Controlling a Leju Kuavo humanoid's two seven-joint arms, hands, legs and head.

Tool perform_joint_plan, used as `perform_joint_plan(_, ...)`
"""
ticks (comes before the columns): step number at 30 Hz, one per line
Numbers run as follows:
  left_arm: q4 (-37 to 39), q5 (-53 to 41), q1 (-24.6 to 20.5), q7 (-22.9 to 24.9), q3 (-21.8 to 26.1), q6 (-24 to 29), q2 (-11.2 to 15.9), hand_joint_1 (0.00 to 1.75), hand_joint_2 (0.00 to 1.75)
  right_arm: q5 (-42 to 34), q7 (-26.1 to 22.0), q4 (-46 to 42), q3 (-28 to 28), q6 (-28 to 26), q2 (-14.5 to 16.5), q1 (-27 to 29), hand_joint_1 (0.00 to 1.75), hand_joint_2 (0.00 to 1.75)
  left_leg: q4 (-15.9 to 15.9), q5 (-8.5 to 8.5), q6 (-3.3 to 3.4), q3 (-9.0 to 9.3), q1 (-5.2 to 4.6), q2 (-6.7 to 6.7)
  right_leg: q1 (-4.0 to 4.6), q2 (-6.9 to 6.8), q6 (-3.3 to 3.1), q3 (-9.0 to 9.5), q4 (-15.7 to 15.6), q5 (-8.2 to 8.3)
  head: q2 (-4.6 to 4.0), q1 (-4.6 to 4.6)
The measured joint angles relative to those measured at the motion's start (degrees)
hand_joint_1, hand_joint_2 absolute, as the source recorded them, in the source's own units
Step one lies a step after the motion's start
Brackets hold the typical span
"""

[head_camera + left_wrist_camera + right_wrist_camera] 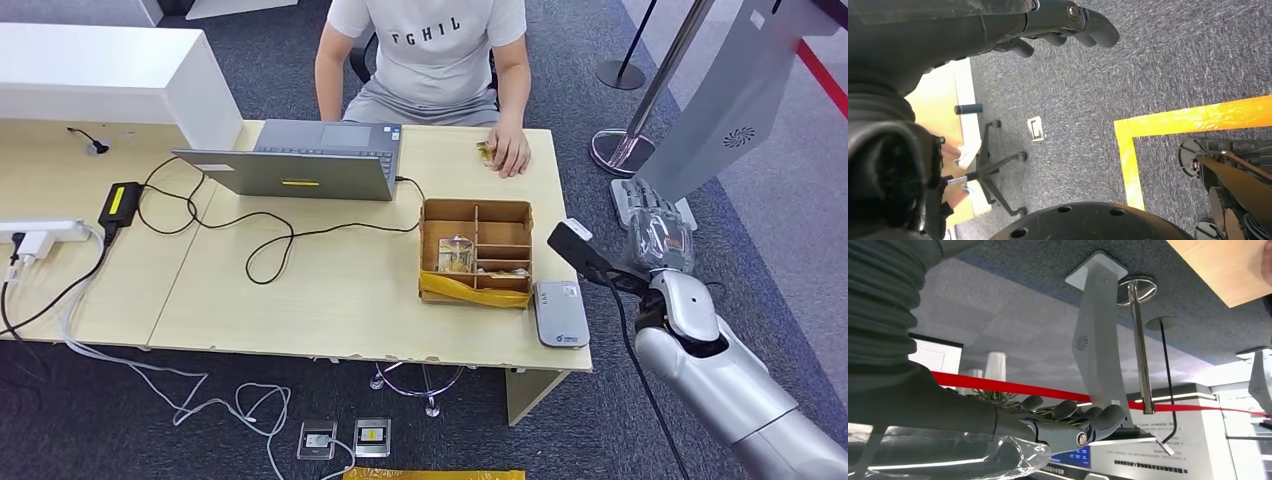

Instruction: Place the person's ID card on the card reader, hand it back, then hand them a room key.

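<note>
- ID card (487, 151), a small yellowish shape, lies on the far edge of the wooden desk (330, 290), partly under the person's hand (511, 152). The seated person appears to be offering it across the desk, which would explain why it sits on their side.
- Card reader (561, 313), a flat grey pad, sits at the desk's near right corner, just beside a compartmented cardboard box (476, 252). That spot is close to the robot, likely so a card can be laid on it easily.
- Room keys may be among the small items in the box; they are too small to tell.
- Right hand (655, 222) is raised beside the desk's right edge, off the tabletop, holding nothing, fingers loosely extended and slightly apart in the right wrist view (1068, 422).
- The card lies well apart from this hand, further along the desk and toward the person; the reader lies near the forearm.
- Left hand (1068, 22) hangs over grey carpet, fingers extended open, holding nothing.
- Judging by this, the card has not yet been collected.
</note>
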Motion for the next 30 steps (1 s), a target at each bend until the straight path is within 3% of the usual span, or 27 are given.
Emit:
perform_joint_plan(6, 0.05, 0.21, 0.01, 0.04, 0.23, 0.08, 0.19, 0.0, 0.0, -1.99, 1.43, -6.17, 0.06, -1.39, -2.72, 3.28, 0.0, 1.75, 0.0, 0.0, 0.0, -0.02, 0.0, 0.01, 0.0, 0.02, 0.0, 0.0, 0.0, 0.0, 0.0, -0.01)
perform_joint_plan(14, 0.09, 0.85, 0.01, -1.06, 0.39, 1.35, 0.37, 0.0, 0.0, -1.35, 1.45, -10.47, 0.66, -3.56, -4.1, 5.96, 0.0, 1.75, -0.01, 0.0, 0.0, -0.02, 0.01, 0.0, 0.0, 0.0, 0.0, 0.0, 0.0, 0.0, 0.0, 0.0)
perform_joint_plan(22, 0.09, 1.55, 0.0, -2.15, 1.4, 3.2, 0.38, 0.0, 0.0, -0.16, 0.25, -11.95, 3.64, -7.44, -3.07, 9.77, 0.0, 1.75, -0.02, 0.0, 0.0, -0.05, 0.01, 0.0, 0.0, -0.01, 0.0, 0.0, 0.0, -0.01, 0.0, 0.01)
perform_joint_plan(30, 0.06, 2.62, 0.0, -1.37, 1.74, 3.09, 0.37, 0.0, 0.0, 0.35, -2.11, -11.14, 7.51, -8.86, 0.33, 11.39, 0.0, 1.75, -0.03, 0.0, 0.0, -0.06, 0.01, 0.0, 0.01, -0.01, 0.0, 0.0, 0.01, -0.01, 0.0, 0.0)
